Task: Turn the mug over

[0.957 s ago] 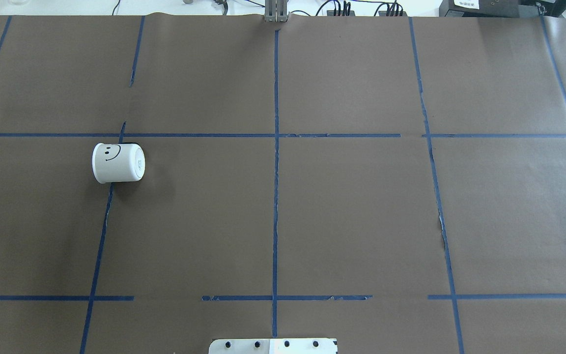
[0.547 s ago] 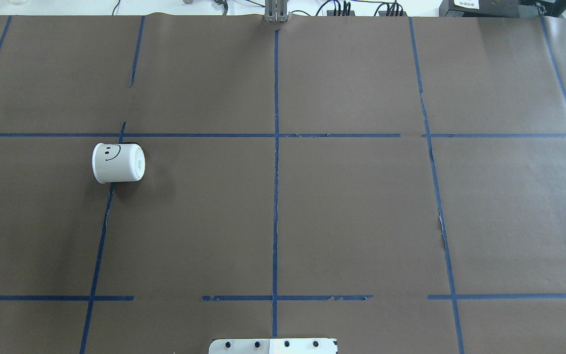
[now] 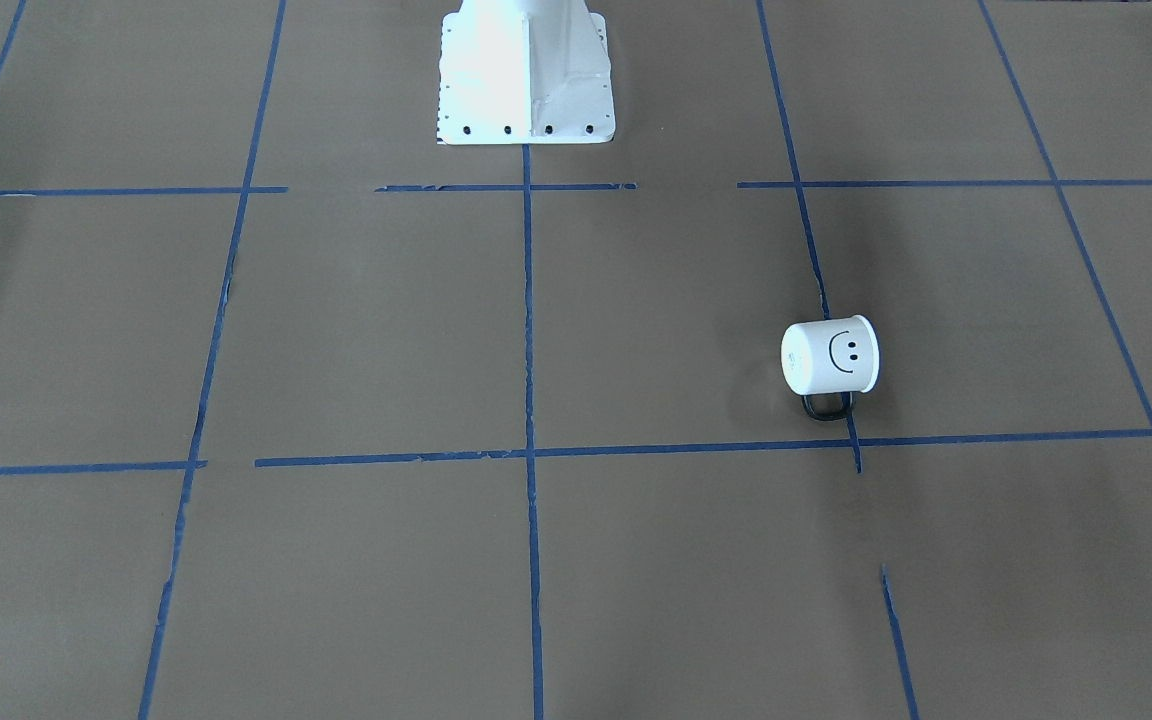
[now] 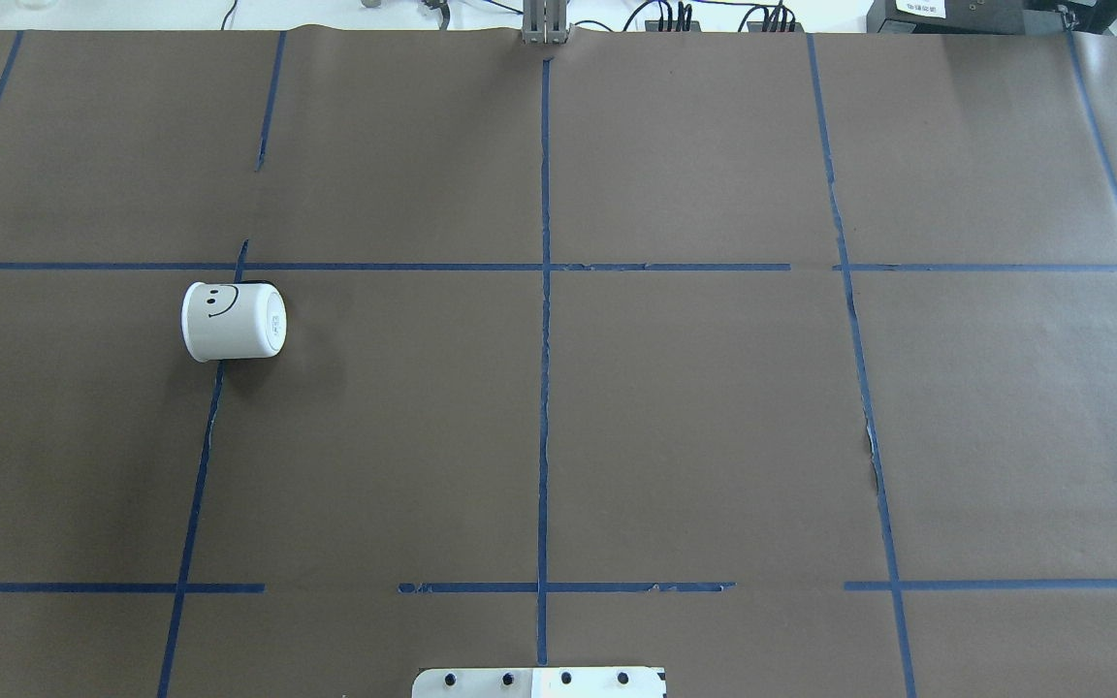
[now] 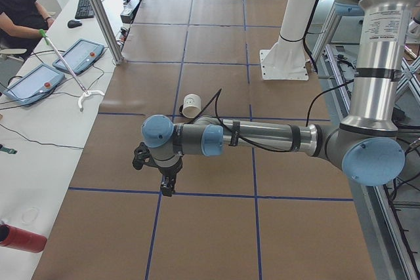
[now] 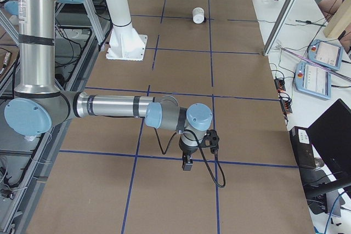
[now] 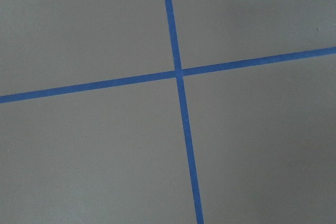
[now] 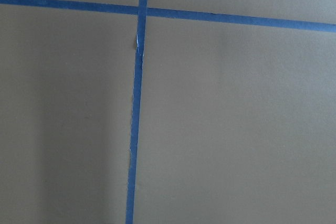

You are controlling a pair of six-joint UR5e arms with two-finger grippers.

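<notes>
Nearest the robot, the white metal base plate (image 4: pixel 539 682) sits at the near edge of the brown paper-covered worktop (image 4: pixel 714 436), which is marked off in squares by blue tape lines (image 4: pixel 544 388). The left gripper (image 5: pixel 168 186) hangs pointing down over a tape line toward the worktop's left end. The right gripper (image 6: pixel 187 164) hangs the same way toward the right end. Both show only in the side views, so I cannot tell whether their fingers are apart or together. Each wrist camera sees brown paper and a tape crossing. Farther out, on the robot's left half, the small white enamel-style mug (image 4: pixel 232 321) lies on its side across a tape line, well apart from both grippers. Its black smiley face is turned up and its base points toward the worktop's middle. Its black loop handle (image 3: pixel 826 414) lies flat on the paper on the far side
</notes>
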